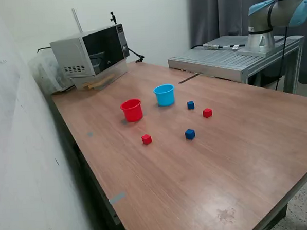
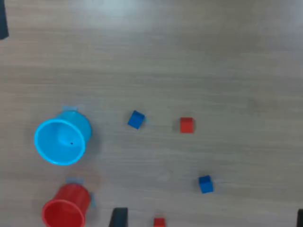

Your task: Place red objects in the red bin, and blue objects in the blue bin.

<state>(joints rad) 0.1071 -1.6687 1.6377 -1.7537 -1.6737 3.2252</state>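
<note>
Evidently nothing is sorted yet: the small red plastic tub (image 1: 131, 110) and the light blue plastic tub (image 1: 164, 95) stand upright and empty, near each other on the brown wood-grain desk (image 1: 238, 157). Two small red cubes (image 1: 146, 139) (image 1: 207, 112) and two small dark blue cubes (image 1: 190, 134) (image 1: 190, 105) lie scattered beside them, all apart, easy to reach singly. The hand shows only as dark tips at the wrist view's edge; it is open and empty. A grey microwave (image 1: 91, 51) sits by the white wall.

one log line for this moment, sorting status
phase: not started | red bin: empty | blue bin: empty | red cubes: on table | blue cubes: on table | end effector: open, empty
</note>
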